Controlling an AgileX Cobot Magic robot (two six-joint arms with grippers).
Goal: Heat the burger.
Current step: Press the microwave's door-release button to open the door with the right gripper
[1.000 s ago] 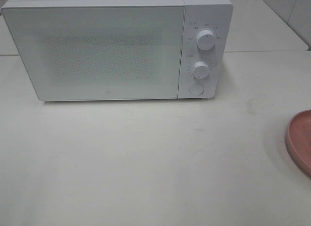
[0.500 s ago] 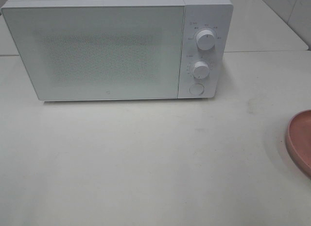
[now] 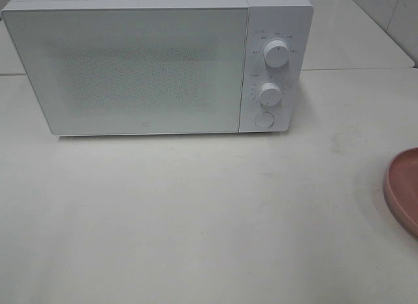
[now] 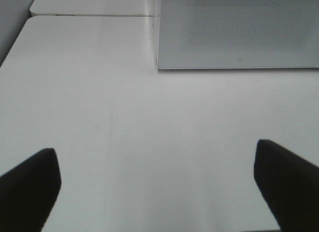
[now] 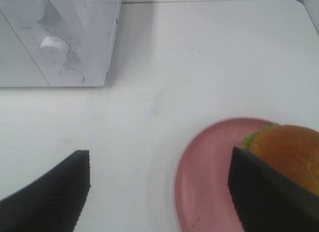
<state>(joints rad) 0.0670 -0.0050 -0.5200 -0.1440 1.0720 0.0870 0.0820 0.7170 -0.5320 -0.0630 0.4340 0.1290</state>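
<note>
The burger (image 5: 289,152), with a brown bun and green lettuce edge, sits on a pink plate (image 5: 209,187) in the right wrist view, partly hidden behind one dark fingertip. In the high view only the plate's rim (image 3: 401,186) shows at the right edge; the burger is out of view there. The white microwave (image 3: 157,62) stands at the back with its door shut. My right gripper (image 5: 159,192) is open, above the table beside the plate. My left gripper (image 4: 154,187) is open and empty over bare table in front of the microwave. Neither arm shows in the high view.
The microwave's panel has two knobs (image 3: 277,54) (image 3: 269,93) and a round button (image 3: 264,119). They also show in the right wrist view (image 5: 55,45). The white table (image 3: 196,212) has a seam behind the microwave.
</note>
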